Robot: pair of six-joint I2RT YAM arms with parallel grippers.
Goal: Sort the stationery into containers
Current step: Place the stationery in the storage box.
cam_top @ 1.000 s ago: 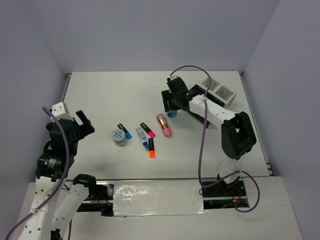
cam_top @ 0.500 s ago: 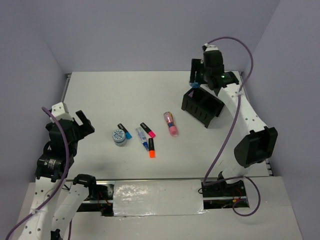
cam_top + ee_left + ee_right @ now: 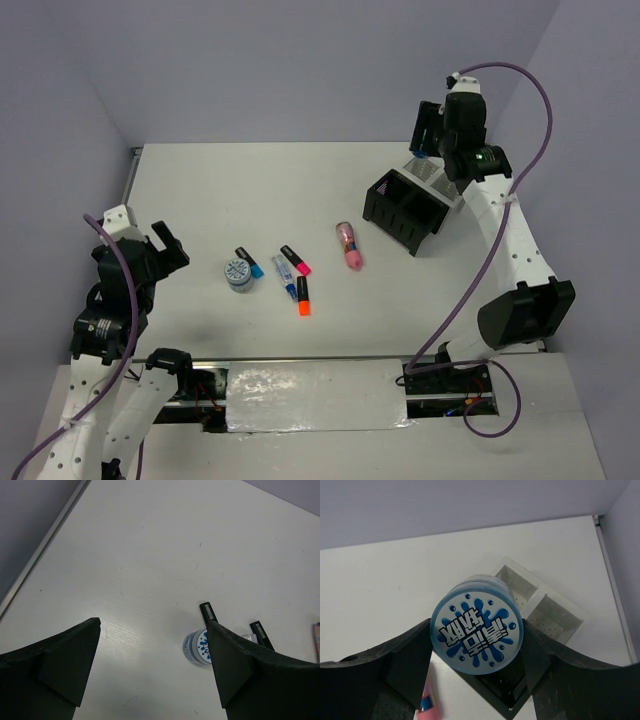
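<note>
right fingers [image 3: 395,670]: clamped on blue-white roll [image 3: 477,629], moved right off black organiser [image 3: 405,208], now above white mesh organiser [image 3: 555,615]
left fingers [image 3: 60,660]: apart, empty, unmoved
pink capsule [image 3: 349,246]: rolled slightly right on desk [image 3: 220,190]

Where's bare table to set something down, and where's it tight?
Bare: far-left table, from its left edge to the black box; also the near-right strip before that box. Crowded: centre row of roll, highlighters, pink capsule; far-right corner by white mesh box.
</note>
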